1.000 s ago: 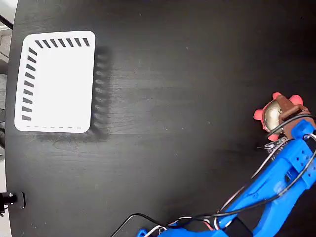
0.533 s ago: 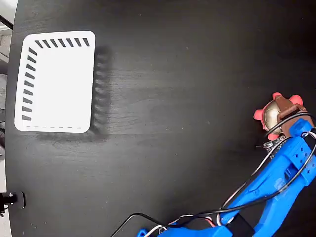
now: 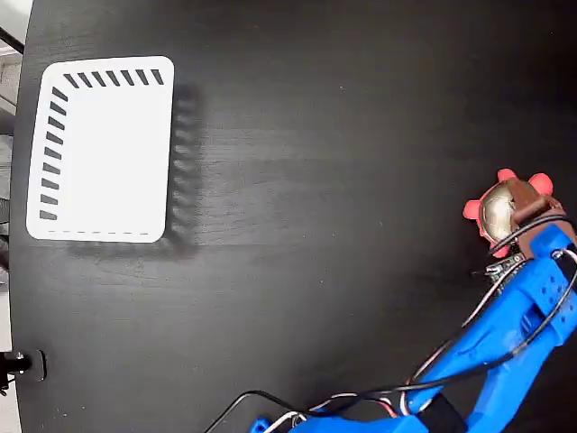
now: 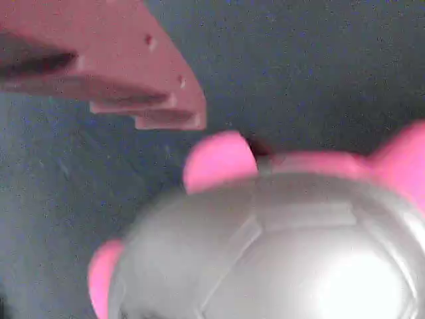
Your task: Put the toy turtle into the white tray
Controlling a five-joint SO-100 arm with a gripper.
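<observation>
We read no brand, label or writing on anything in either view. Nearest the wrist camera, the toy turtle (image 4: 265,252) fills the lower part of the frame: its shiny grey domed shell is blurred by closeness, with pink limbs showing at its upper edge and at lower left. One brown finger (image 4: 113,73) of the jaws sits at upper left in the wrist view, above and to the left of the shell, with dark bench (image 4: 312,66) visible between its tip and the nearest pink limb; we note the second finger is not visible here. In the fixed view the jaws (image 3: 521,206) lie over the right part of the turtle (image 3: 497,209), whose shell and red-pink limbs show to their left, near the right edge of the black bench (image 3: 343,180). We cannot tell whether the jaws are spread or pressed onto the toy. The blue arm (image 3: 505,334) enters from the bottom edge and runs diagonally up and to the right, with dark cables looping along it to the wrist. Farthest away, the white tray (image 3: 162,144) lies flat at the upper left of the bench, dark slanted slots along its top and left rims, well apart from the turtle.
</observation>
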